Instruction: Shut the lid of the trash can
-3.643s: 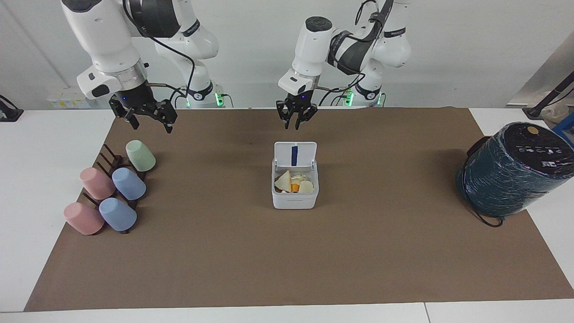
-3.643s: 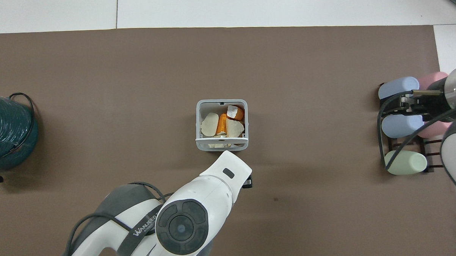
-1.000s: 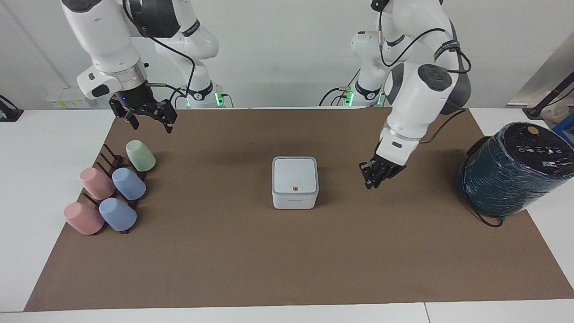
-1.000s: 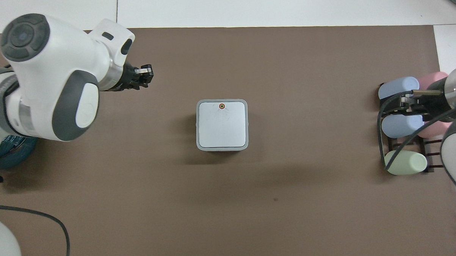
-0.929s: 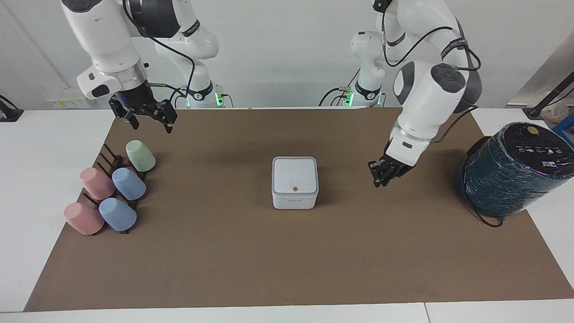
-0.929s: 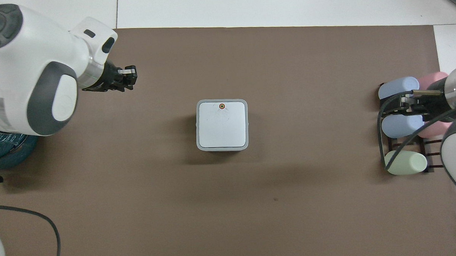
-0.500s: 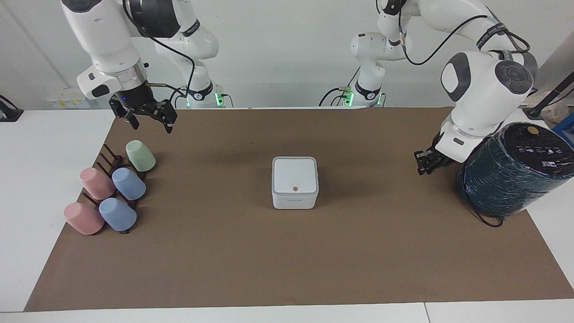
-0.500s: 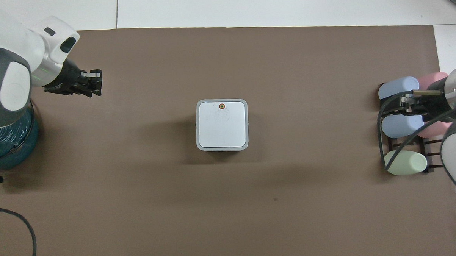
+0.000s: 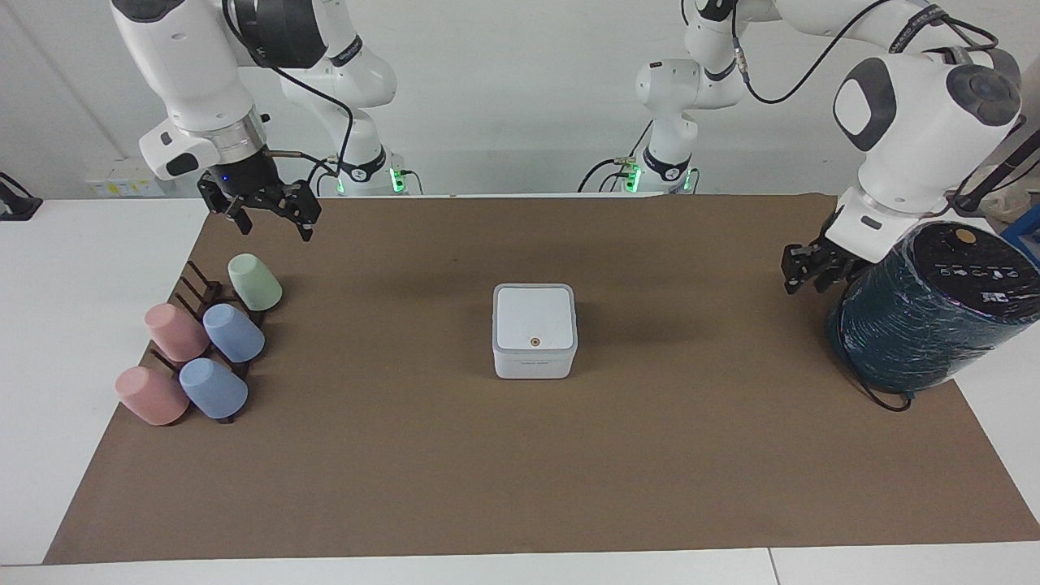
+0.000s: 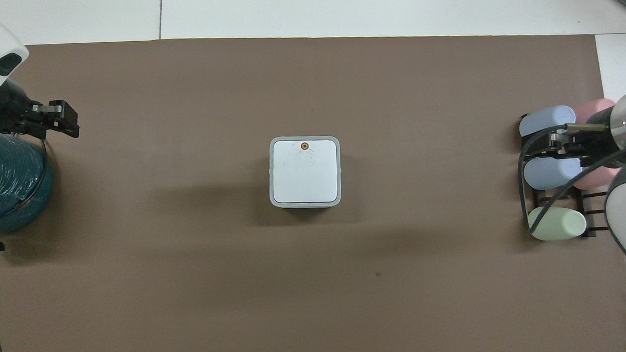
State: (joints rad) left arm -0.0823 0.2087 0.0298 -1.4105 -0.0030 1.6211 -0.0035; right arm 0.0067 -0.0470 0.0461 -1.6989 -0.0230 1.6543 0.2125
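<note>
In the facing view, starting at the right arm's end of the tabletop (image 9: 97, 268), five cups (image 9: 215, 345) lie tipped on a dark rack (image 9: 195, 286): one green, two pink, two blue. The right hand (image 9: 262, 213) hangs over the mat (image 9: 406, 455) just above the green cup, its fingers spread wide and holding nothing; this arm waits.

At the middle of the mat sits the trash can (image 9: 534, 366), well apart from everything else. Its lid (image 9: 534, 318) lies flat on top with the orange dot showing. A few seconds ago the lid stood up and scraps showed inside the can; now it covers them fully, so the closing looks done.

Toward the left arm's end, the left hand (image 9: 807, 270) hangs just beside the big dark teal wrapped cylinder (image 9: 934, 309). A second ago it was much closer to the can and it has been pulling away since. Whether its fingers are apart or together I cannot tell. Judging by this, the arm is simply retreating and nothing remains but to park it.
</note>
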